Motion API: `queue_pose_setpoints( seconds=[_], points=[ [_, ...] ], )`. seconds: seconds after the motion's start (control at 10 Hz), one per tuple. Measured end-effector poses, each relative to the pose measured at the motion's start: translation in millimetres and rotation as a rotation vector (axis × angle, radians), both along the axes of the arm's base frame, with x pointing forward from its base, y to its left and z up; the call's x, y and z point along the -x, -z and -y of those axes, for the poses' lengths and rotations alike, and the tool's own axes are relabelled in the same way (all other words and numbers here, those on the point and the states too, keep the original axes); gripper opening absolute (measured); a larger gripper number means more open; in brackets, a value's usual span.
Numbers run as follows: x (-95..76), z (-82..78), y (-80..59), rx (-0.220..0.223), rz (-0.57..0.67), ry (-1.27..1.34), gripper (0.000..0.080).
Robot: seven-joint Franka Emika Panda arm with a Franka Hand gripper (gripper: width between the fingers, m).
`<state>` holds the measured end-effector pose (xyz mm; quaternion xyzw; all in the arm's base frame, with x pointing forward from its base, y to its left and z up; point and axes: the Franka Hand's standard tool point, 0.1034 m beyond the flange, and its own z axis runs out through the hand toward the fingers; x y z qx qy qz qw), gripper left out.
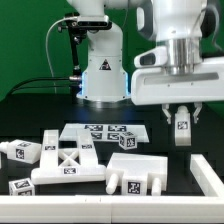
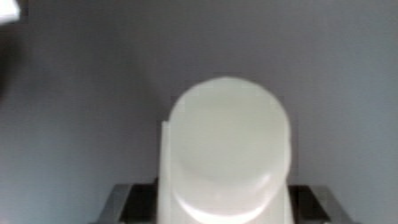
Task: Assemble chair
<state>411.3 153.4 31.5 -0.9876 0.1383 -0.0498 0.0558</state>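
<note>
At the exterior view's right, above the table [image 1: 180, 152], the gripper [image 1: 182, 114] is clenched on a short white leg [image 1: 182, 131]. The leg hangs upright from the jaws, long axis vertical, tag facing the camera, clear of the dark surface. The rest of the chair lies to the left and nearer. The slab with two stubs [image 1: 140, 176] is closest, down and left of the held leg. The cross-braced panel [image 1: 70, 165] and a loose block [image 1: 22, 152] sit farther left, well apart from it, and the marker board [image 1: 98, 130] lies left and farther back. The coming move, I judge, is to set the leg down here at the right. The wrist view shows the leg's rounded body centred between the dark fingers [image 2: 132, 200]; it shows none of the other parts
</note>
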Motion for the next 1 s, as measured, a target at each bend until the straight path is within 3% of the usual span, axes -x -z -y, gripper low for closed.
queue_pose_setpoints(
  seconds=[0.2,0.5,0.6,0.7,0.8,0.9,1.0],
  points=[
    [-8.3,7.7,9.3,0.008,0.055,-0.041,0.0285],
    [-7.0,-1.3,17.8,0.008,0.083,-0.063,0.0285],
    [-6.7,-1.1,18.2,0.008,0.082,-0.067,0.0363],
    [-6.7,-1.0,18.2,0.009,0.083,-0.072,0.0363],
    [-7.5,2.0,16.3,0.015,0.069,-0.098,0.0501],
    [-16.5,10.0,2.1,0.018,0.048,-0.119,0.0601],
    [-28.6,19.4,-13.8,0.020,0.029,-0.152,0.0601]
  ],
)
